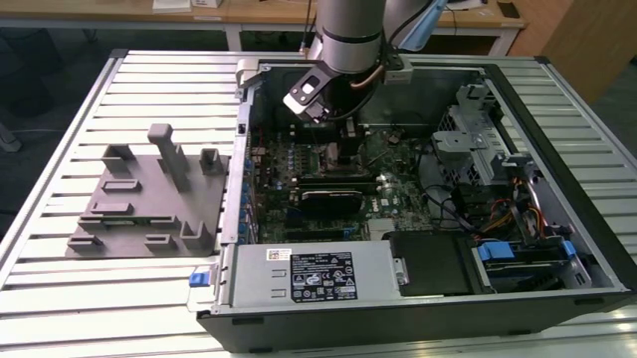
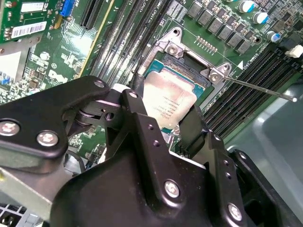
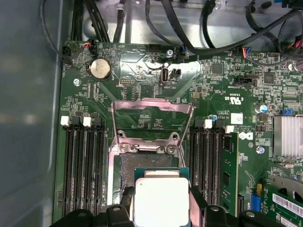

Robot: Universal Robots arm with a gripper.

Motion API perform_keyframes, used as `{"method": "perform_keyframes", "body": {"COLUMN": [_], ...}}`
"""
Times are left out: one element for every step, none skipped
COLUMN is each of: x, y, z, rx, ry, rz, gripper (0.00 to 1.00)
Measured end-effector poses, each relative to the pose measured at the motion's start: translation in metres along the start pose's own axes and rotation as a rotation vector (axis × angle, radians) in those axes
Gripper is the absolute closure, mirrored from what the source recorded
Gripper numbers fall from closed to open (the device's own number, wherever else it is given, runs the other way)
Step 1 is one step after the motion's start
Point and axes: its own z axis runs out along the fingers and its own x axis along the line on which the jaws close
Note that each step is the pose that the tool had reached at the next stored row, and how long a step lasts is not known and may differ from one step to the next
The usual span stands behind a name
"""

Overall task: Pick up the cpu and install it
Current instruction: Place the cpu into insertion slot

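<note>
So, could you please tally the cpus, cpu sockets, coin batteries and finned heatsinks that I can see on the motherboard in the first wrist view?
cpu, gripped by the tool: 1
socket, frame open: 1
coin battery: 1
finned heatsink: 1
Total: 4

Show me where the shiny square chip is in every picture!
Exterior view: hidden beneath the gripper, over the motherboard.
Second wrist view: the cpu is held in the gripper, over the socket.
First wrist view: the cpu is in the gripper, over that same socket, the shared landmark.
</note>
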Motion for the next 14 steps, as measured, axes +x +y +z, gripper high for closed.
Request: {"method": "perform_keyframes", "body": {"x": [0.0003, 0.0005, 0.0008, 0.0010, 0.0010, 0.0010, 0.0010, 0.0009, 0.0010, 0.0011, 0.0011, 0.0012, 0.0015, 0.0017], "y": [0.0000, -0.0001, -0.0001, -0.0001, -0.0001, -0.0001, -0.0001, -0.0002, -0.0001, -0.0001, 0.0000, 0.0002, 0.0006, 0.0013], "z": [0.0009, 0.0017, 0.0025, 0.0031, 0.0033, 0.0033, 0.0033, 0.0034, 0.0036, 0.0041, 0.0045, 0.0048, 0.0051, 0.0054], "rx": [0.0000, 0.0000, 0.0000, -0.0001, 0.0000, 0.0001, 0.0002, 0.0001, 0.0000, -0.0003, -0.0002, -0.0001, 0.0000, 0.0000], "ry": [0.0000, 0.0000, 0.0001, 0.0001, 0.0000, -0.0002, -0.0003, -0.0001, 0.0001, 0.0005, 0.0004, 0.0001, 0.0002, 0.0001], "rz": [0.000, 0.000, 0.000, 0.000, 0.000, 0.000, 0.000, 0.000, 0.000, 0.000, 0.000, 0.000, 0.000, 0.000], "gripper": [0.46, 0.46, 0.46, 0.46, 0.46, 0.46, 0.46, 0.46, 0.46, 0.46, 0.46, 0.46, 0.46, 0.46]}}
